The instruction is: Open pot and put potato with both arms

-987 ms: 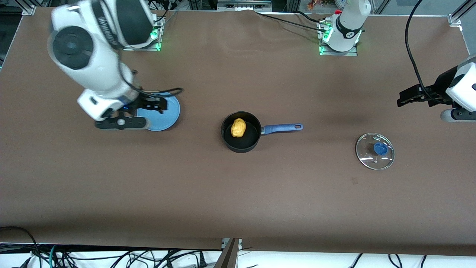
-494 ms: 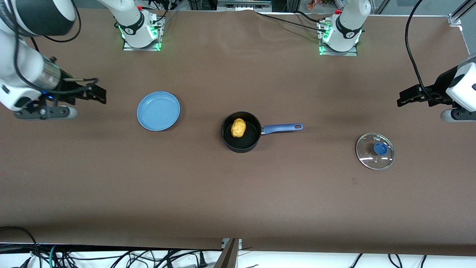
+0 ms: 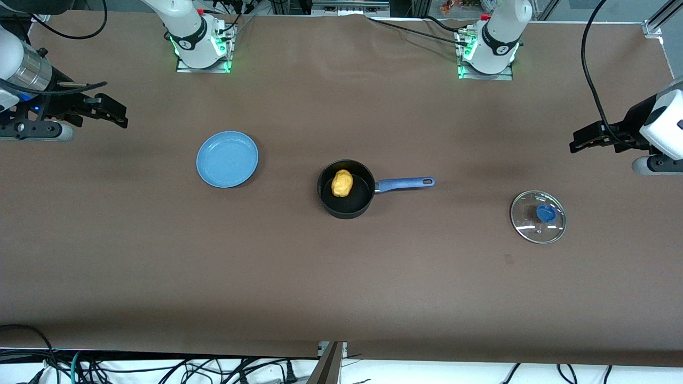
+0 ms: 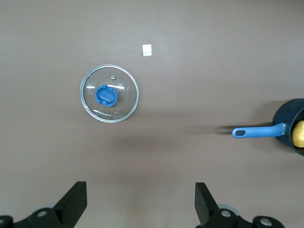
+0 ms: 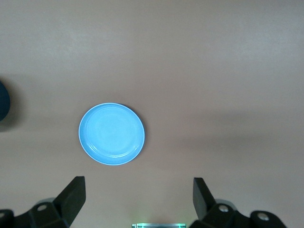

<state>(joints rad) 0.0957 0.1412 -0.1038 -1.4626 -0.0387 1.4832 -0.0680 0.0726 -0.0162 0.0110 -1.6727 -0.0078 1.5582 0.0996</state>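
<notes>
1. Since half a second ago my right gripper (image 3: 114,112) has pulled farther up and out toward the right arm's end of the table; pot, lid and plate have not shifted, and the left arm has not moved.

2. Front view: I see a brown cloth-covered table (image 3: 341,288) with cables hanging along its near edge and aluminium framing at the corners by the bases. The pot (image 3: 346,189) sits mid-table, lid off, its blue handle (image 3: 404,183) pointing toward the left arm's end. The potato (image 3: 342,183) lies inside it. The glass lid (image 3: 538,216) rests flat near the left arm's end, slightly nearer the camera than the pot. The blue plate (image 3: 227,159) lies bare toward the right arm's end. My left gripper (image 3: 581,140) hangs over the left arm's end edge, waiting.

3. Left wrist view: this shows the left gripper (image 4: 137,202) spread wide, holding nothing, with the lid (image 4: 109,93) and a small white tag (image 4: 147,50) on the cloth, too small to make out from the front.

4. Right wrist view: the right gripper (image 5: 137,199) is spread wide and empty, with the plate (image 5: 111,134) below it.
</notes>
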